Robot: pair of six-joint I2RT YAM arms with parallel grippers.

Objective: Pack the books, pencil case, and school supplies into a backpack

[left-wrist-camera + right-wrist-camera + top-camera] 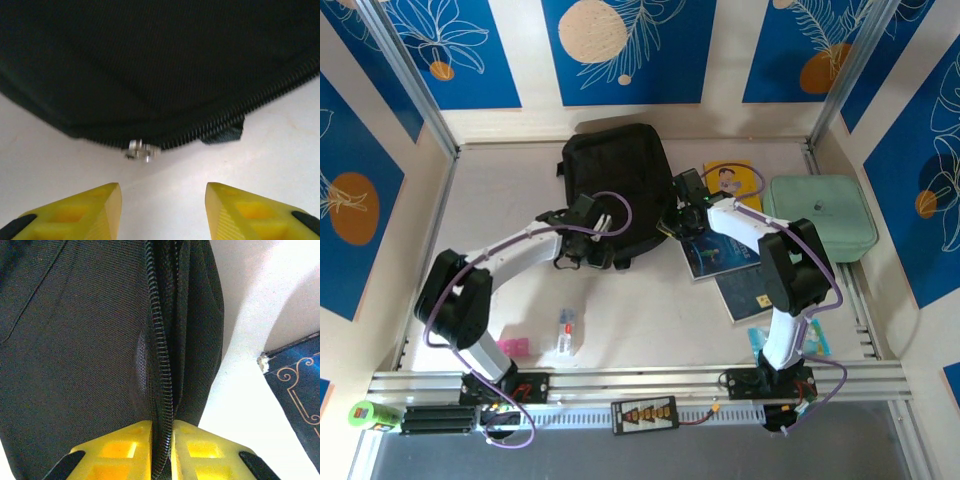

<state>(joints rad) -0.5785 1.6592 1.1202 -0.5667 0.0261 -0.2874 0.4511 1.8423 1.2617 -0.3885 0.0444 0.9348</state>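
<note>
Backpack (615,170) laid flat at 12 o'clock of tabletop (650,320); zipper (159,340) looks partly open. Zipper seam on backpack's 3 o'clock side pinched by right gripper (161,432), jaws pressed onto teeth. Metal pull (141,150) lies just ahead of left gripper (162,200), jaws spread, nothing held.

Risks, as judged:
- Small pull missed or slipped off.
- Soft fabric dragged rather than unzipped if pinch is lost.
- Books (720,250) at 3 o'clock nudged by right arm.
</note>
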